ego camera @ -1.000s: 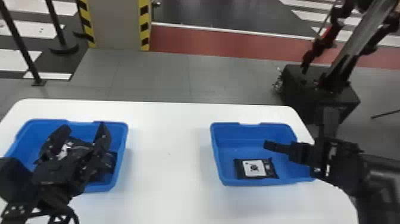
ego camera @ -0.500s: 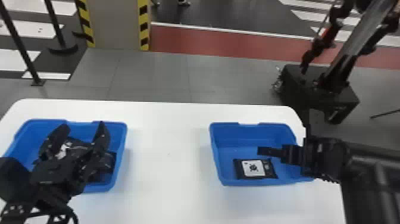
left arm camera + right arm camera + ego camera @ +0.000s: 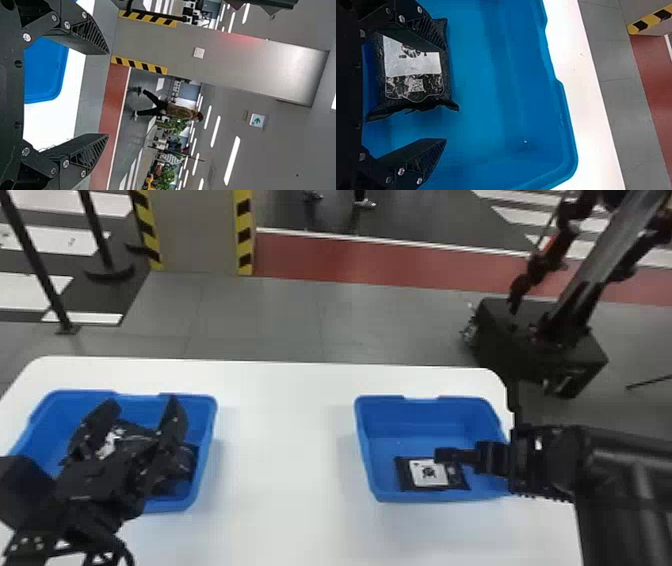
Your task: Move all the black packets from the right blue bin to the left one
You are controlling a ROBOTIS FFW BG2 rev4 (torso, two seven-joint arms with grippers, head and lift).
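Well, left tool (image 3: 142, 405) overhangs left bin (image 3: 204, 415); post (image 3: 37, 265) beyond table (image 3: 285, 440).

The head view looks forward and down from above, one bin (image 3: 46, 422) at eight o'clock, another (image 3: 417, 425) at four. The right wrist view peers closely into the latter (shared ground); the left faces across the room, sharing the striped pillar (image 3: 195, 232) with the head view.

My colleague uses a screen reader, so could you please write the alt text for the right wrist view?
One white-labelled black packet lies in the right blue bin, partly hidden by the right gripper, whose fingers are open. Beyond the bin's rim is a white table.
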